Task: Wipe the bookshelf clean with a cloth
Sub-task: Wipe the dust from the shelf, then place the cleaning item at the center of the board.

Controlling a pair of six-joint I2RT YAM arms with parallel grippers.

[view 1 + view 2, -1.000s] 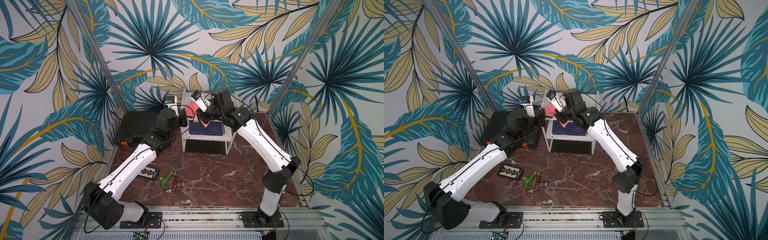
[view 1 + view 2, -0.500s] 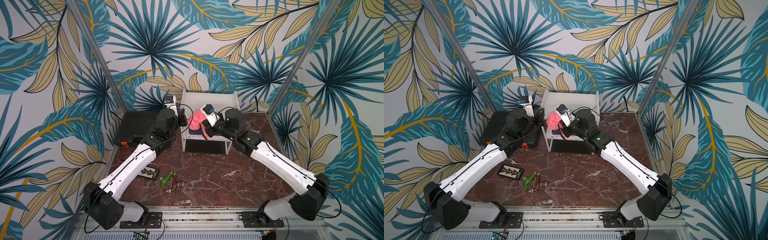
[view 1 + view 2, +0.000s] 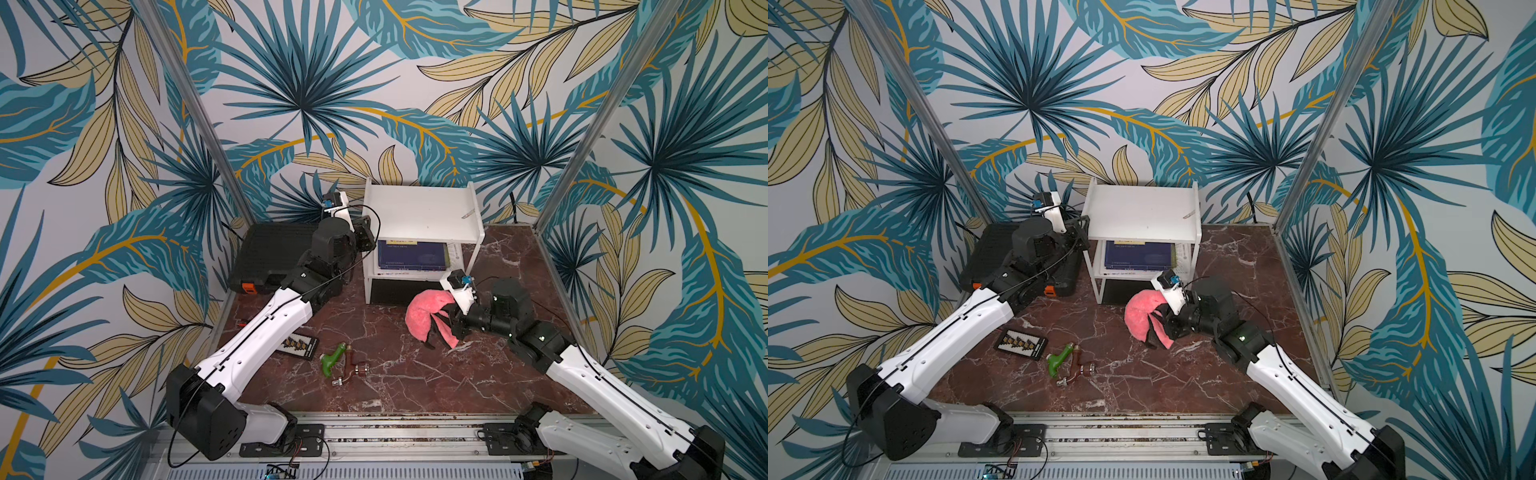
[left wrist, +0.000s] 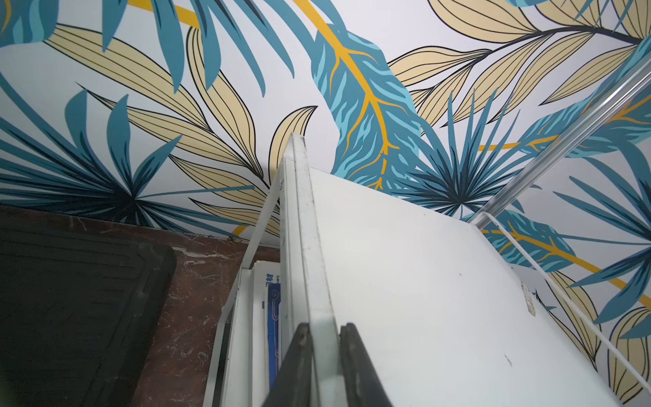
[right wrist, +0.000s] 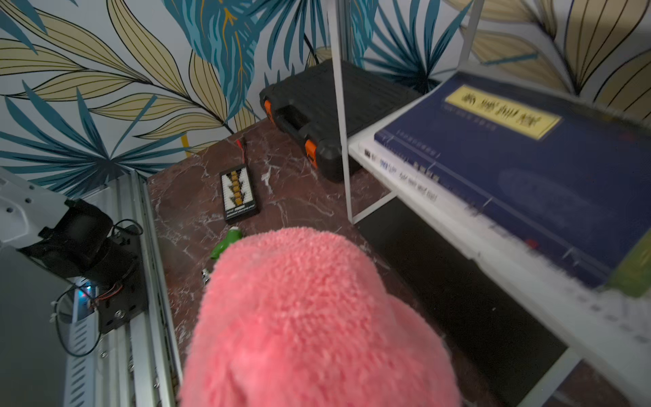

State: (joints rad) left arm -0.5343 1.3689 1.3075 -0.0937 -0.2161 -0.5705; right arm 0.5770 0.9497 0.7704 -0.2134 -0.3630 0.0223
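The bookshelf (image 3: 419, 208) stands at the back of the marble table (image 3: 395, 374), close against the leaf-pattern wall, and its white top board is bare except for a small pale scrap near the right edge. The left gripper (image 4: 326, 329) is at the shelf's upper left corner. In the left wrist view its two dark fingers (image 4: 299, 356) sit on either side of the raised white side board and pinch it between them, so the jaws are clamped on the bookshelf. The cloth (image 3: 424, 318) is not on the shelf. It is low, in front of the shelf's right front leg, and hangs in a fluffy pink bunch from the right gripper (image 3: 453, 324), with the dark trim showing at its lower folds. I cannot tell whether the lowest fold touches the table. The fingers of this gripper are buried in the pink pile, and the jaws are closed tight on the cloth. On the lower board lies a blue book (image 3: 411, 253) with a yellow label, on top of some white booklets. A black toolcase (image 3: 274, 253) lies just beside the shelf on its left. Nearer the front of the table are a small black board with yellow connectors (image 3: 300, 345) and a green-handled tool (image 3: 331, 360), both well apart from the cloth.
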